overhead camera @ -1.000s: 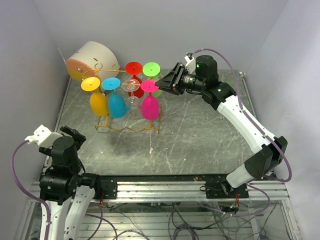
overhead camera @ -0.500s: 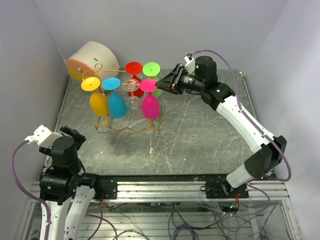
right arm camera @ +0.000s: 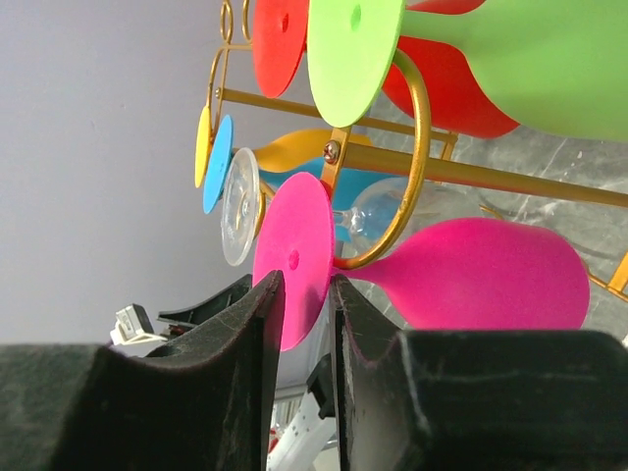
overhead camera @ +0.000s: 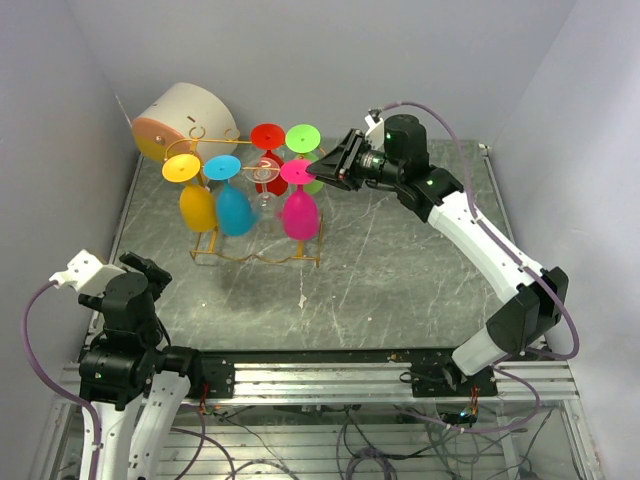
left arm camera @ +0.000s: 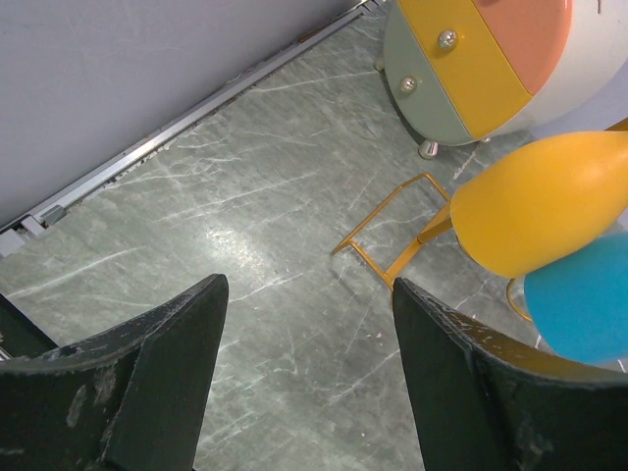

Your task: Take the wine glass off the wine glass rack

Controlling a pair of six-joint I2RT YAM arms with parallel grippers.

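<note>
The pink wine glass [overhead camera: 300, 212] hangs bowl-down from the top rail of the wine glass rack [overhead camera: 255, 259], at its right end. Its foot [right arm camera: 294, 260] is edge-on between the closing jaws of the right gripper [right arm camera: 304, 294]. The glass is judged light, rigid and smooth, so slipping is the likelier fault; the foot rim is the handiest hold. The left gripper [left arm camera: 306, 292] is parted wide over the worktop [left arm camera: 245, 177], grasping nothing.

Between the right gripper's [right arm camera: 306, 324] matt, scuffed black jaws sat the smooth, glossy, plastic-looking foot of the pink wine glass [right arm camera: 471, 270], and just beyond them gleamed the wine glass rack's [right arm camera: 471, 175] gold metal wire.
</note>
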